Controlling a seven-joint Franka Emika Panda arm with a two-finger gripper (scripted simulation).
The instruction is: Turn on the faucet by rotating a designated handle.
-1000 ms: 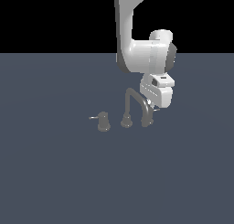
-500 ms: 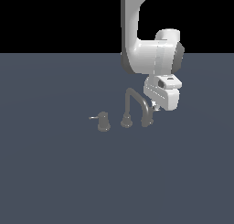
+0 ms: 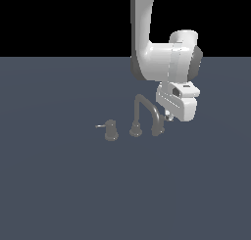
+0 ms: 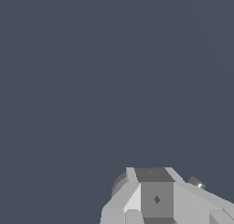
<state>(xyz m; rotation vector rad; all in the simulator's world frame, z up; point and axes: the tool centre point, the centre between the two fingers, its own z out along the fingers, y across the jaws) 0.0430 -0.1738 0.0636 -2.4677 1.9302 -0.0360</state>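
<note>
The dull-grey faucet point(image 3: 142, 107) stands on the floor, its gooseneck spout arching from a round base toward the exterior view's right. The spout's tip overlaps the handle point(image 3: 158, 132), a small grey knob. My gripper point(image 3: 168, 118) hangs just right of and slightly above that handle, close to the spout's tip; whether it touches is unclear. In the wrist view the pale fingers point(image 4: 155, 198) sit pressed together with nothing between them. A rounded grey part point(image 4: 118, 185) peeks from behind them.
A twin knob point(image 3: 111, 132) with a thin pale lever pointing to the exterior view's left stands apart from the spout. The flat dark blue-grey floor point(image 3: 73, 195) spreads all around. The white arm point(image 3: 147, 38) rises above the faucet.
The arm's hand has shifted toward the exterior view's right and dropped a little, bringing the fingertips beside the spout's tip. The faucet and both knobs look unmoved.
</note>
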